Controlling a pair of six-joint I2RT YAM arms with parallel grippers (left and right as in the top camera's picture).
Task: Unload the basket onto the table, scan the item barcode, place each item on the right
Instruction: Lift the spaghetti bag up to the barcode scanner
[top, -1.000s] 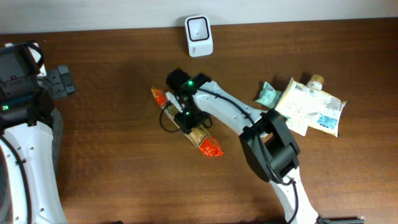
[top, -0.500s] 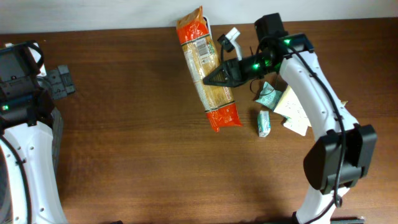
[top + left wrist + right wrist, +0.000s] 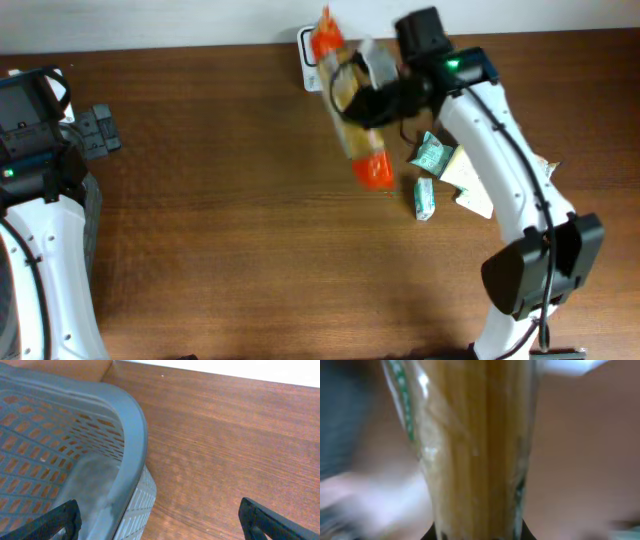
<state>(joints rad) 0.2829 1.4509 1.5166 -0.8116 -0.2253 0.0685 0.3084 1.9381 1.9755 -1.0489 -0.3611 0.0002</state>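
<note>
A long clear packet of spaghetti with orange ends is the item. It hangs tilted in the air, and its upper orange end overlaps the white scanner at the table's far edge. My right gripper is shut on the packet's middle. In the right wrist view the packet fills the frame, blurred, between the gripper fingers. No barcode shows on it. My left gripper stands open and holds nothing, half over a basket rim.
A grey mesh basket stands at the table's left end under the left arm. Right of the packet lie a green sachet, a small pale packet and a white pouch.
The right gripper closed on the packet where it lay mid-table, lifted it to the far edge, and now swings it to the right, by the scanner. The left arm has not moved.
</note>
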